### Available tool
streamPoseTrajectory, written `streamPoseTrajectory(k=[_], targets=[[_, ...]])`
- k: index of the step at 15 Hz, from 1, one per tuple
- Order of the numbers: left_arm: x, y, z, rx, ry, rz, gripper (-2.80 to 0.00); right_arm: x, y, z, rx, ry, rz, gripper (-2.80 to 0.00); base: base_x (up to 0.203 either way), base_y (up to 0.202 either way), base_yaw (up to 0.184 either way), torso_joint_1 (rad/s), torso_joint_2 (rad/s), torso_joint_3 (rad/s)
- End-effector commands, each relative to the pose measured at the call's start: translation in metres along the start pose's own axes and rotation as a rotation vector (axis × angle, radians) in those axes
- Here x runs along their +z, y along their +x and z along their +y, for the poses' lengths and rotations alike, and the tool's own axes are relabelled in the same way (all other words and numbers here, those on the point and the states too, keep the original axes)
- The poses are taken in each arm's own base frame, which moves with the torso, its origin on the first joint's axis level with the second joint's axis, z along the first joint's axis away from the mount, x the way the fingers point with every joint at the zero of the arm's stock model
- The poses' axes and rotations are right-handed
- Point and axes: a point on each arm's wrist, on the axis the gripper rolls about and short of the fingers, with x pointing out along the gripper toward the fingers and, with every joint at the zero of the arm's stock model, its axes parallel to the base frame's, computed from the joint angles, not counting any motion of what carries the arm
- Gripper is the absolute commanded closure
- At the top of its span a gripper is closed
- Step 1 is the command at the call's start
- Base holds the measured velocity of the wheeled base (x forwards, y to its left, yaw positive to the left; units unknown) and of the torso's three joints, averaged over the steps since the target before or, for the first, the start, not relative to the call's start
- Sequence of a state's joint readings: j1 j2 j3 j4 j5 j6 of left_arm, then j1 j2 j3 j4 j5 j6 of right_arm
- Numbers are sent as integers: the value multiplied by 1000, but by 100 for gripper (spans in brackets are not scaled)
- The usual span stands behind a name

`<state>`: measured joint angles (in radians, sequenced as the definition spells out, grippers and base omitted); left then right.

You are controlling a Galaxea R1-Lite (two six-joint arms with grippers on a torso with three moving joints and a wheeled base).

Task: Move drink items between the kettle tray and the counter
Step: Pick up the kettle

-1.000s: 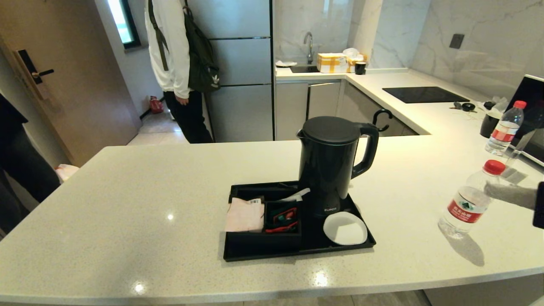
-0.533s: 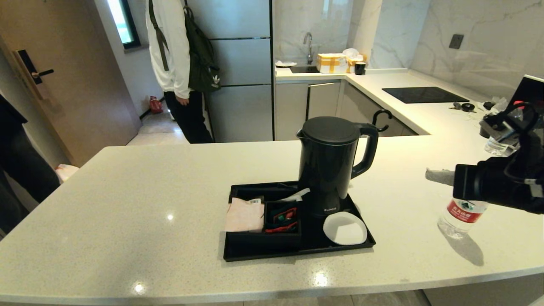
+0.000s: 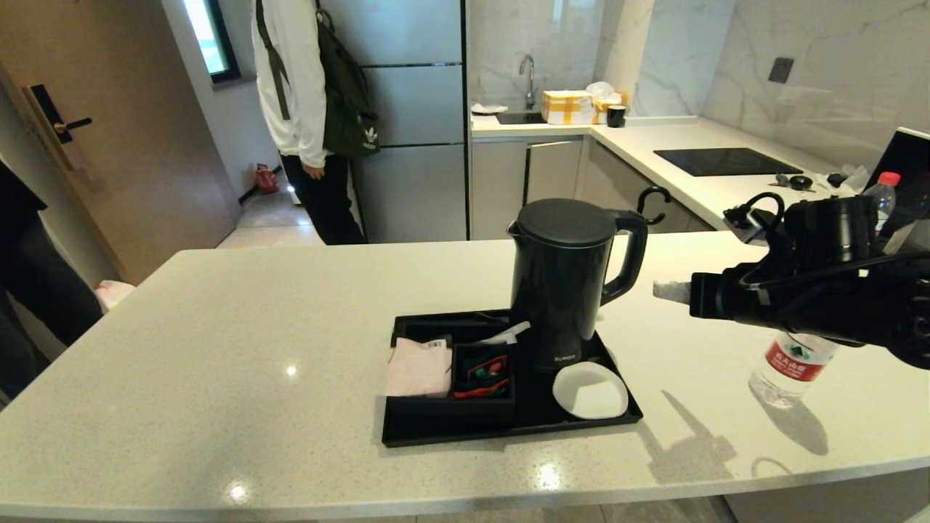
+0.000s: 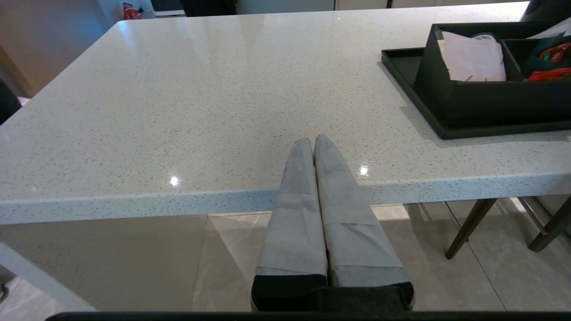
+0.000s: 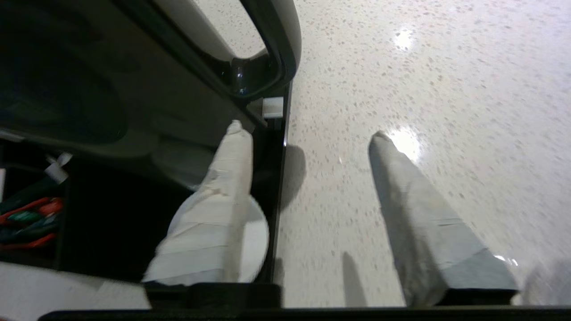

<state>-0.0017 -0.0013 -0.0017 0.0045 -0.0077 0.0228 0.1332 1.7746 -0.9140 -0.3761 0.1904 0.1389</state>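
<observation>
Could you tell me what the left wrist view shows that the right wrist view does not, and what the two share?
Only the left wrist view shows the left gripper, shut, parked at the counter's front edge, and the pink napkin in the divided box. Only the right wrist view shows the right gripper, open, beside the kettle's handle, and the white coaster. Both show the counter, the tray and the red-green sachets.

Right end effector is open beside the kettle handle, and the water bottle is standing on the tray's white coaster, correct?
Not quite. The right end effector is open beside the kettle handle, but the water bottle stands on the counter, right of the tray. The white coaster is bare, as the head view shows.
</observation>
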Motion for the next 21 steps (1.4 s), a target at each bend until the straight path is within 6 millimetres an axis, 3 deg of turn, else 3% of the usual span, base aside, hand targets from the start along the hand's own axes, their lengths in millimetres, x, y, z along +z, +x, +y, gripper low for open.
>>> streamPoseTrajectory(k=[1,11,16,21], targets=[[0,0,0,0,0,2,0,-8,21,-4,2,2,17,-280,0,0,0,0,0,0],[0,0,0,0,0,2,0,8,38,18,-13,-37,-80,-280,0,0,0,0,0,0],[0,0,0,0,0,2,0,10,48,19,-76,-49,-157,-280,0,0,0,0,0,0],[0,0,0,0,0,2,0,-2,81,15,-78,-59,-220,-280,0,0,0,0,0,0]])
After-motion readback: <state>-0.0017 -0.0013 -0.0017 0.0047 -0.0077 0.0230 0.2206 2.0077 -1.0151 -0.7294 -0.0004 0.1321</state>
